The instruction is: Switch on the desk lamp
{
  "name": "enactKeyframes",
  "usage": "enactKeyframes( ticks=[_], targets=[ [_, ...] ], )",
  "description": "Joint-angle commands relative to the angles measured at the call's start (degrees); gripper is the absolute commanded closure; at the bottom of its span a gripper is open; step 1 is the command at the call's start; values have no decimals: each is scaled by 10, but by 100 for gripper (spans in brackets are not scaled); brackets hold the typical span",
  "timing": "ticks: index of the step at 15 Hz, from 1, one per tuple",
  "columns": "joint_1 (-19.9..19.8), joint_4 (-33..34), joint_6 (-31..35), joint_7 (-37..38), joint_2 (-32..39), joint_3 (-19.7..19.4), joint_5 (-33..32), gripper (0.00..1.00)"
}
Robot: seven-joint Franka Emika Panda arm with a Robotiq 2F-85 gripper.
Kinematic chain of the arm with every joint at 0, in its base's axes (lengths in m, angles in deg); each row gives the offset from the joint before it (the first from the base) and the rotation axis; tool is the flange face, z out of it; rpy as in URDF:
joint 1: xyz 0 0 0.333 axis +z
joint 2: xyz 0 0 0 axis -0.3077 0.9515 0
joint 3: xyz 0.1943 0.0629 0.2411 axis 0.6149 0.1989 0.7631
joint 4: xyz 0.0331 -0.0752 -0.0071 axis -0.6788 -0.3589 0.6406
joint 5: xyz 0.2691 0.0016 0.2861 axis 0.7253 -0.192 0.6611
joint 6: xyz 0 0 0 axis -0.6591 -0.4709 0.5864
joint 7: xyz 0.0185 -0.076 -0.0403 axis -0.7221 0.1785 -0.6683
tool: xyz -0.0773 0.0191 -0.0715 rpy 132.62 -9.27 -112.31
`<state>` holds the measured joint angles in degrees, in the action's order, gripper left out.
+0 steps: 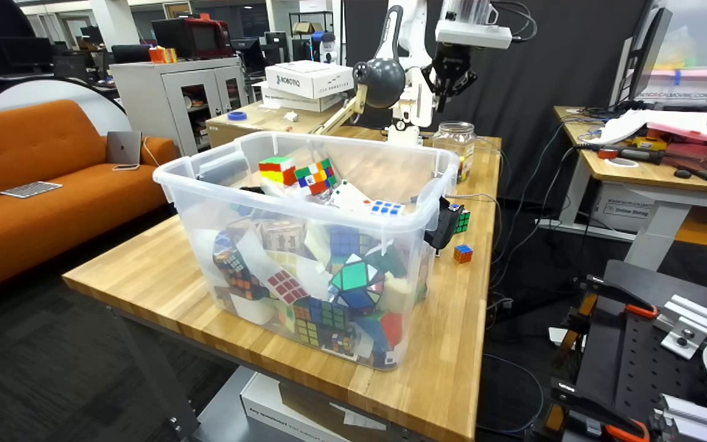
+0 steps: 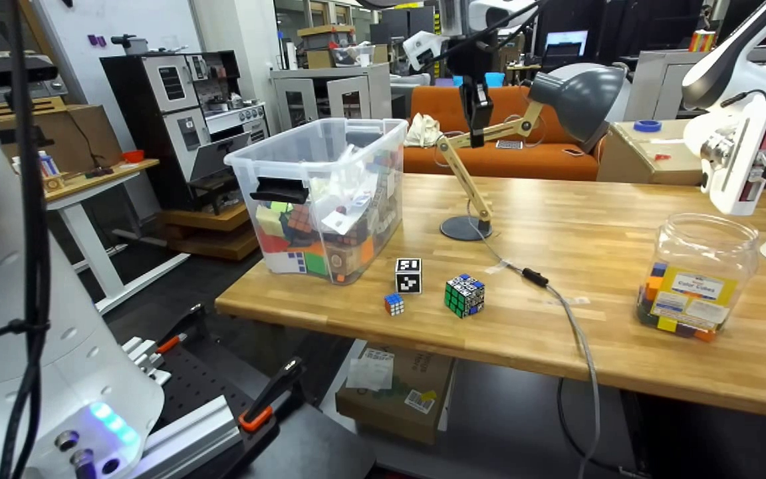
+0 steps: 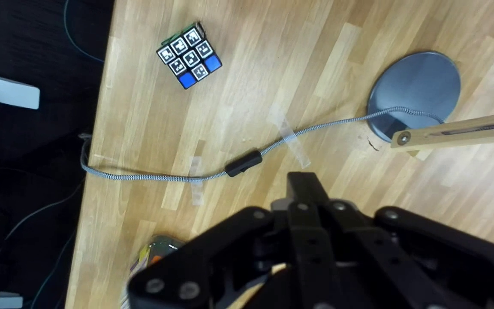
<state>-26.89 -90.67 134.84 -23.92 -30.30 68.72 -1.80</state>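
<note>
Between lamp [image 2: 569, 101] and table edge [image 3: 103, 103], switch [image 3: 243, 163] has room.

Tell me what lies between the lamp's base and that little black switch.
The wrist view shows the grey cord running from base to black switch, crossed by one strip of clear tape.

Over one long edge of the tabletop [image 2: 556, 206] drops a taped cord [image 3: 328, 125], with bare wood on both sides of its switch [image 3: 243, 163], so a way down from above lies open there. Near that edge, three cubes [image 2: 465, 296] limit low passage on one side, the jar [image 2: 695, 283] on the other. The tall bin [image 1: 323, 212] blocks travel beside a short edge. Toward the opposite long edge, the jointed arm of the desk lamp [image 2: 576, 100] stands in the way; in an exterior view a gap shows between the lamp's head and the hand [image 1: 442, 104].
</note>
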Motion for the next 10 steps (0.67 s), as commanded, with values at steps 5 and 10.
enactKeyframes(
  ticks=[5, 10],
  targets=[
    [6, -125, 17, 109, -123, 14, -100, 100],
    [0, -146, 10, 133, -132, 27, -98, 96]
  ],
)
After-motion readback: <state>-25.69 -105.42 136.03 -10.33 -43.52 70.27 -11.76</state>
